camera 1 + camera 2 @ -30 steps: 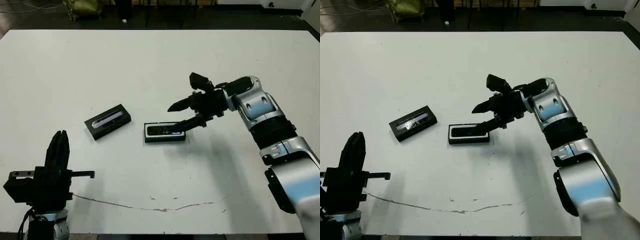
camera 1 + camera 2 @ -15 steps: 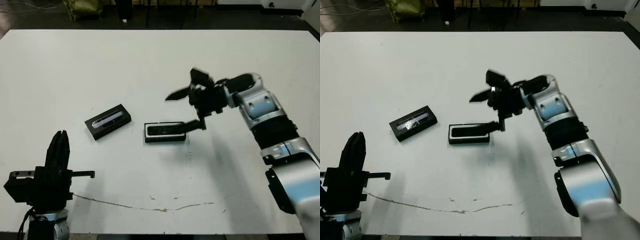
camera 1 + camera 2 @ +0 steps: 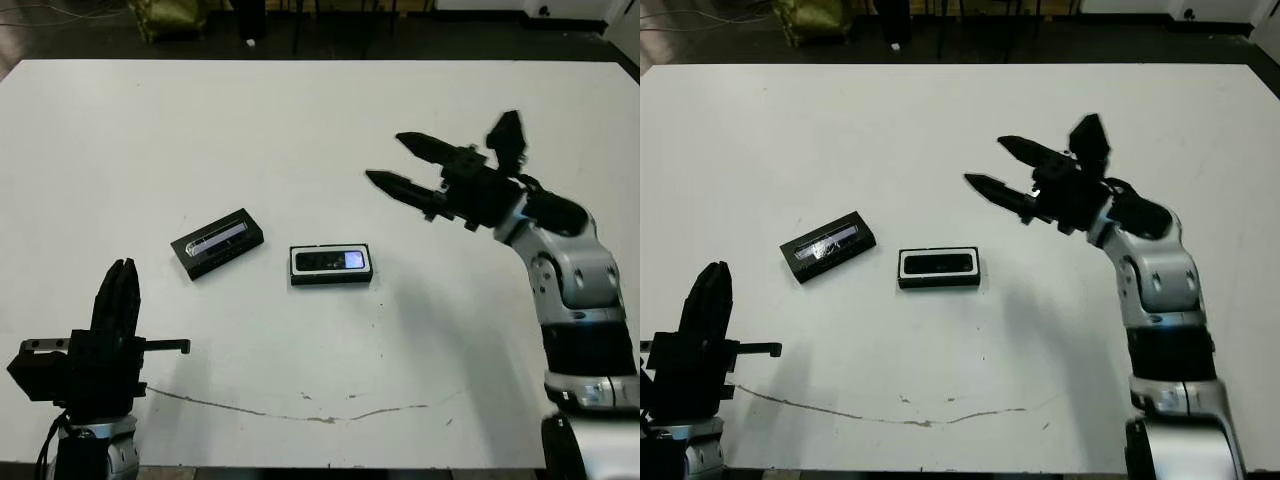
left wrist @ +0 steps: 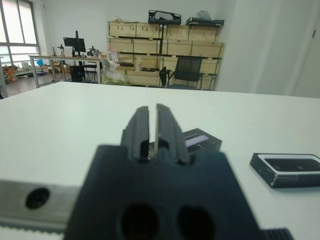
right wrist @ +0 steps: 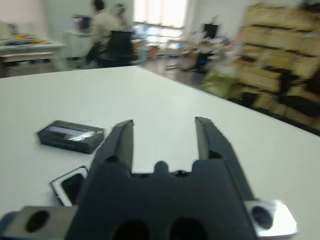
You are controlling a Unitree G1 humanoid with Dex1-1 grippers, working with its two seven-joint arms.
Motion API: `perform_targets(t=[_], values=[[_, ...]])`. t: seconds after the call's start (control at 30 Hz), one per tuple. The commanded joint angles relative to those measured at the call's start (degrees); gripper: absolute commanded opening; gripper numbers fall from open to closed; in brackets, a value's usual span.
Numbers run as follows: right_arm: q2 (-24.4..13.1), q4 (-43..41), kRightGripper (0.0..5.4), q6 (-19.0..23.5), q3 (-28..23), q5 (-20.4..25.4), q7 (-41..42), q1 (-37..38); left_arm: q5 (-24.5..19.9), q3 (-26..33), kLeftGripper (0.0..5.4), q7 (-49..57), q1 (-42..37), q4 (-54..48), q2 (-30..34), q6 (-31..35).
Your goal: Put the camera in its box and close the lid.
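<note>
The box (image 3: 296, 277), a black tray with a white lining, lies mid-table with the slim black camera (image 3: 322, 261) flat inside it. To its left lies the lid (image 3: 216, 243), black with a silvery strip, apart from the box and angled to it. My right gripper (image 3: 385, 158) hangs open and empty above the table, to the right of the box and farther back. Its wrist view shows both fingers (image 5: 121, 134) spread, with the lid (image 5: 70, 136) and box (image 5: 70, 185) beyond. My left gripper (image 3: 120, 285) is shut and empty at the near left corner.
A thin dark crack or cord line (image 3: 300, 410) runs along the table near its front edge. The table's far edge (image 3: 320, 60) borders a dark floor. The wrist views show shelves, desks and a person far beyond the table.
My right gripper has lifted off the box and drawn back to the right and farther away, still open. The camera stays in the box. The left arm has not moved.
</note>
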Motion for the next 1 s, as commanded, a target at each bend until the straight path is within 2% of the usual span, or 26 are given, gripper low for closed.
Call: perform_targets(t=[0.03, 0.13, 0.27, 0.4, 0.57, 0.73, 1.0], values=[[-0.4, -6.0, 1.58, -3.7, -1.6, -2.0, -4.5, 9.2, 0.1, 0.7, 0.00, -0.5, 0.6, 0.1, 1.0, 1.1], [-0.1, -11.3, 0.92, -6.2, -3.0, -2.5, -8.2, 17.5, 0.8, 1.2, 0.00, 0.1, 0.5, -1.2, 1.2, 2.4], [2.8, -18.8, 0.02, -8.8, -5.0, -1.5, -13.5, 29.5, 2.4, 2.3, 0.00, 0.3, -0.7, -2.2, 2.0, 2.9], [5.6, -21.4, 0.02, -12.5, -6.4, 0.3, -16.3, 36.8, 2.4, 3.3, 0.00, 0.2, -2.4, -3.5, 3.1, 5.0], [8.0, -25.3, 0.02, -11.8, -5.2, -1.3, -21.9, 42.1, 1.0, 4.5, 0.00, -1.8, -5.4, -4.0, 5.6, 6.3], [8.9, -25.5, 0.02, -11.7, -3.6, -4.3, -25.9, 43.5, -1.9, 5.8, 0.00, -4.7, -8.1, -5.0, 9.4, 10.7], [9.2, -22.0, 0.02, -14.2, -2.7, -4.2, -26.9, 42.7, -3.2, 7.6, 0.00, -6.7, -12.9, -7.1, 15.4, 20.7]])
